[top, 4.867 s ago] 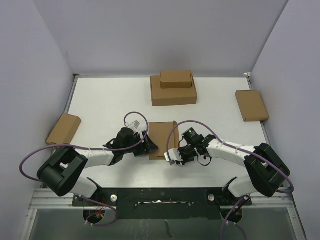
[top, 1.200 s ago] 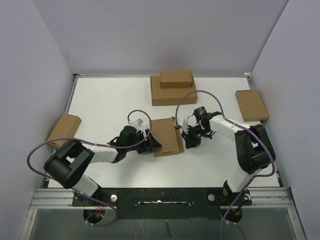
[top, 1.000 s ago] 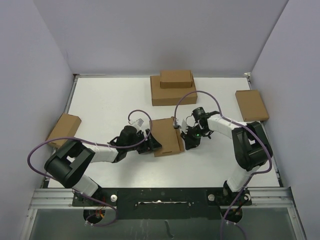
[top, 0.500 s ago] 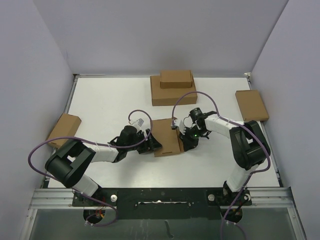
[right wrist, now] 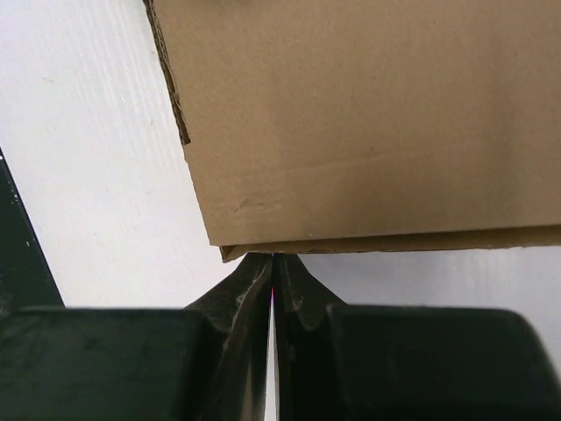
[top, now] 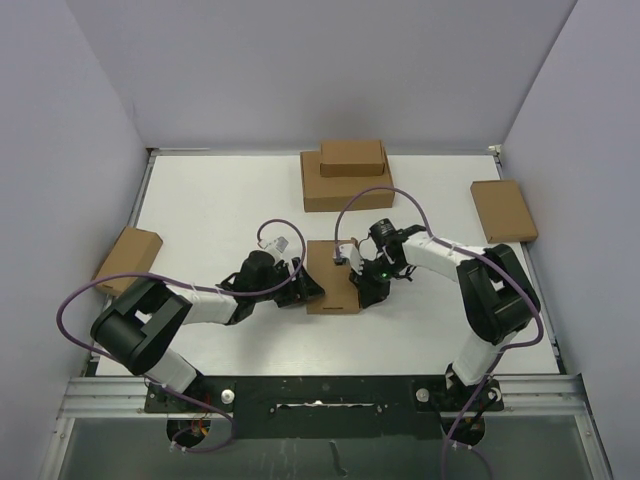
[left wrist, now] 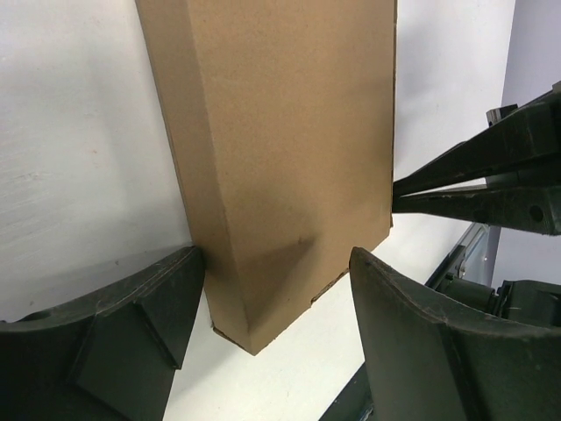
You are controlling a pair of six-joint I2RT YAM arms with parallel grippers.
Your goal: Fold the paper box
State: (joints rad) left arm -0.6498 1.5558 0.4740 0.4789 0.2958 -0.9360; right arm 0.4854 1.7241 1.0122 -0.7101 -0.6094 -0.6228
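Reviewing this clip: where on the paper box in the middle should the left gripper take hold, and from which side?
Likely the end nearest the left gripper, approached low from the left. The paper box lies flat with straight, parallel side walls, and the open fingers straddle that end. The shut right gripper sits at its right edge.

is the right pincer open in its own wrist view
No, the right pincer has its two fingers pressed together with no gap, their tips meeting at the near edge of the paper box.
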